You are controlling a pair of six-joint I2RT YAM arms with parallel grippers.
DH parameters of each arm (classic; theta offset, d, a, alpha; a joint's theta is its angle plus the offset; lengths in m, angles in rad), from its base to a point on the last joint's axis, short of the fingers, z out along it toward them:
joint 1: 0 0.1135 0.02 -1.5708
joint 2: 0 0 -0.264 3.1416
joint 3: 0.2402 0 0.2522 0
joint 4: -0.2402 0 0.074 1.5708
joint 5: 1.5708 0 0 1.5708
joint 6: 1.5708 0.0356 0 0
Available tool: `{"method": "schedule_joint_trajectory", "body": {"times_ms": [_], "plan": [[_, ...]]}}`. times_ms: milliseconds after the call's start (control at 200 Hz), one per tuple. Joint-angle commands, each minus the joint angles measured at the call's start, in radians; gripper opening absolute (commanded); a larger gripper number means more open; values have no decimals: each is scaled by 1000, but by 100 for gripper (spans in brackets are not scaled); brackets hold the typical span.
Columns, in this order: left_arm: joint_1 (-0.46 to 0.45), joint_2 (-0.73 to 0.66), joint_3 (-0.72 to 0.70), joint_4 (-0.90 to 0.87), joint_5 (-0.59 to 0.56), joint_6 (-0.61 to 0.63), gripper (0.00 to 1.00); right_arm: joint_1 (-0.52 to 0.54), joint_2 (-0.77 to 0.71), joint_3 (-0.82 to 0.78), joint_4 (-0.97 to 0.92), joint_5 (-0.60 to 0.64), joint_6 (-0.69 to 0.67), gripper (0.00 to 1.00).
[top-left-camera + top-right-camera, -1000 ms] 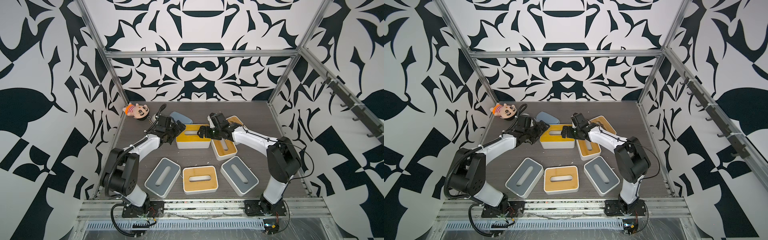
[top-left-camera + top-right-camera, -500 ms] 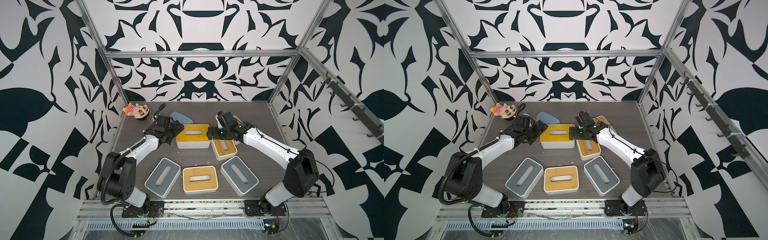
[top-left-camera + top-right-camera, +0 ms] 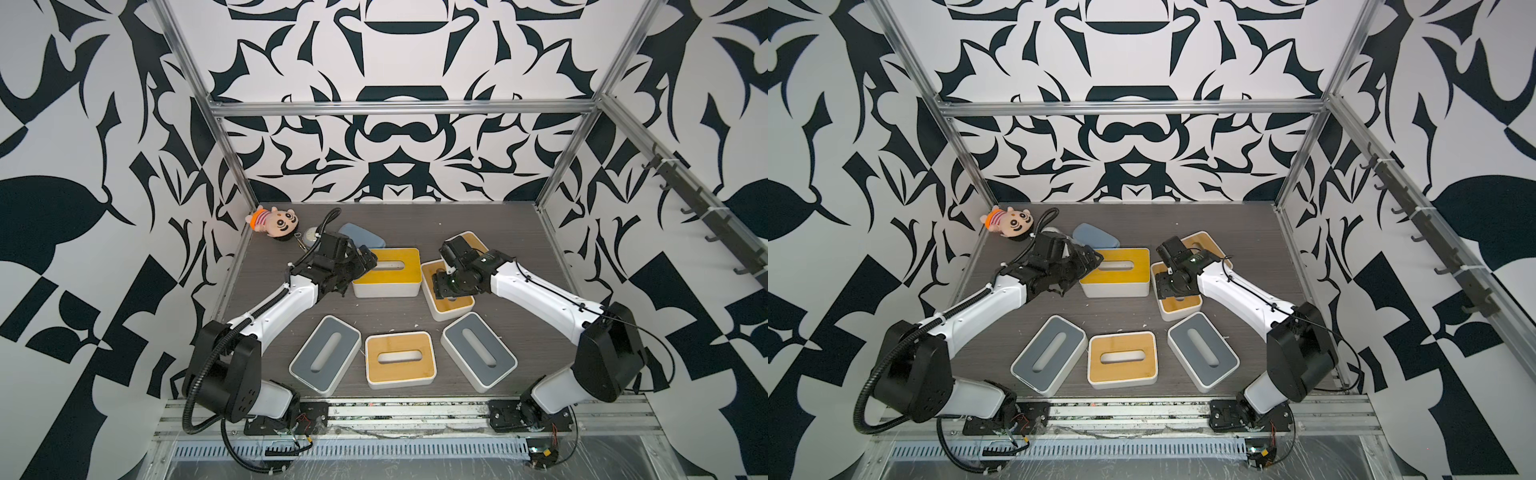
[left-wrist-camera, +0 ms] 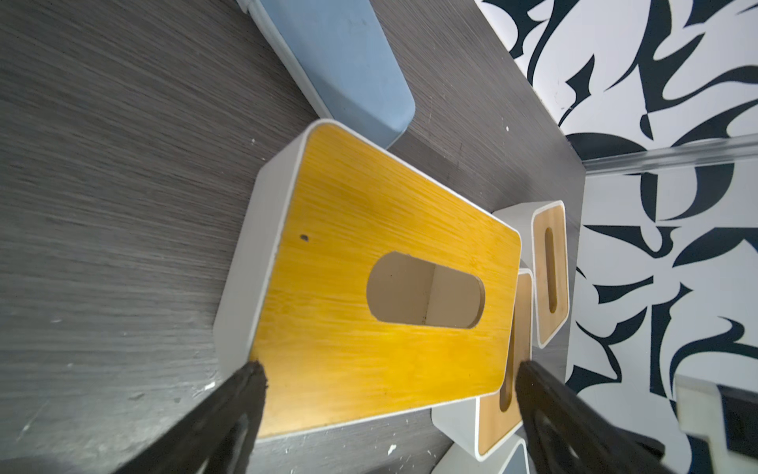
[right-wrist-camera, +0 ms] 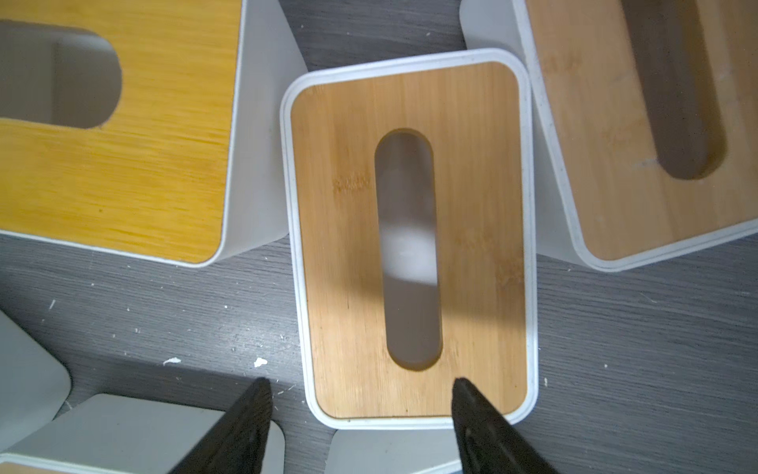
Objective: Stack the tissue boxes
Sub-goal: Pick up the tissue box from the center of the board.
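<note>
The left gripper point(image 4: 387, 371) gapes wide astride the yellow-lidded box point(image 4: 348, 225), with no grip evident. The right gripper point(image 5: 361, 385), jaws half apart and empty, hovers over 1 bamboo-lidded box point(image 5: 471, 205).

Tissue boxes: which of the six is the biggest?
The yellow-lidded tissue box, at the back centre. It is longer than the rest, whose lids are tan or grey.

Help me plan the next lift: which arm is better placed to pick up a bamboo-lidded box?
Right. The right tool hangs directly over the bamboo box beside the yellow-lidded box, jaws apart. The left tool is at the yellow-lidded box's end instead.
</note>
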Motion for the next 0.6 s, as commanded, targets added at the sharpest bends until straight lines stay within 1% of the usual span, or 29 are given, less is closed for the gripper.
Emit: {"method": "schedule_joint_trajectory", "body": {"times_ms": [0, 85, 295, 595], "plan": [[-12, -34, -6, -32, -26, 8, 99, 8, 17, 3, 17, 22, -20, 71], [-27, -45, -10, -31, -36, 8, 99, 19, 43, 16, 25, 36, -24, 69], [-29, -60, -24, -34, -45, -9, 99, 33, 107, 33, 34, 45, -33, 68], [-29, -74, -33, -32, -59, -13, 99, 37, 180, 50, 61, 69, -43, 68]]}}
